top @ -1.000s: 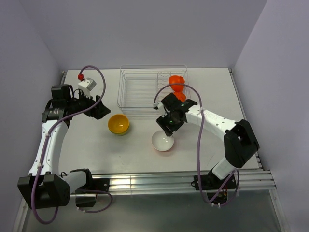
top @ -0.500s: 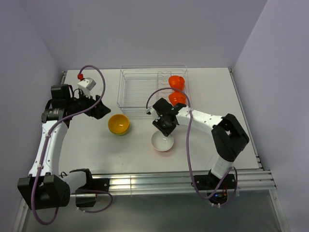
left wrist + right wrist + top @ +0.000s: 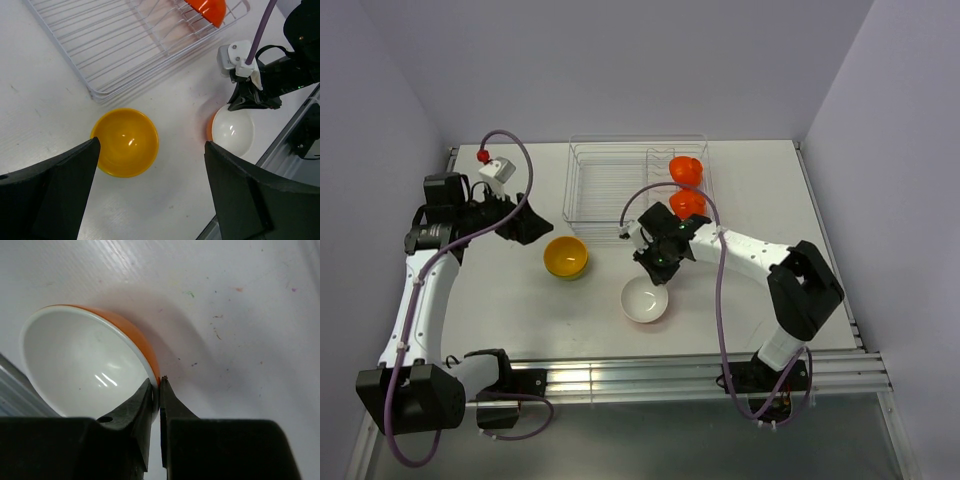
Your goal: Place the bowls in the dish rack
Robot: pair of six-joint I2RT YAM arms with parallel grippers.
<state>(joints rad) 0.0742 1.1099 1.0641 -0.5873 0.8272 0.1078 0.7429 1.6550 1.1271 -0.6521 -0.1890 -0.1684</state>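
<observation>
A bowl with a white inside and an orange outside [image 3: 645, 300] sits on the table in front of the dish rack [image 3: 600, 185]. My right gripper [image 3: 159, 382] is shut on this bowl's rim [image 3: 85, 360], one finger inside and one outside. A yellow-orange bowl [image 3: 565, 256] stands upright to its left. Two red-orange bowls [image 3: 686, 170] [image 3: 687, 203] stand on edge at the rack's right end. Over the table's left side, my left gripper [image 3: 535, 225] hangs open and empty, looking down on the yellow-orange bowl [image 3: 125, 142] and the white-inside bowl [image 3: 233, 131].
The clear wire dish rack [image 3: 125, 45] lies at the back middle of the table, its left part without bowls. Purple cables loop above both arms. A metal rail [image 3: 650, 375] runs along the table's near edge.
My right gripper has closed onto the rim of the white-inside bowl, and the bowl has slid a little to the left and nearer. The left arm has barely moved.
</observation>
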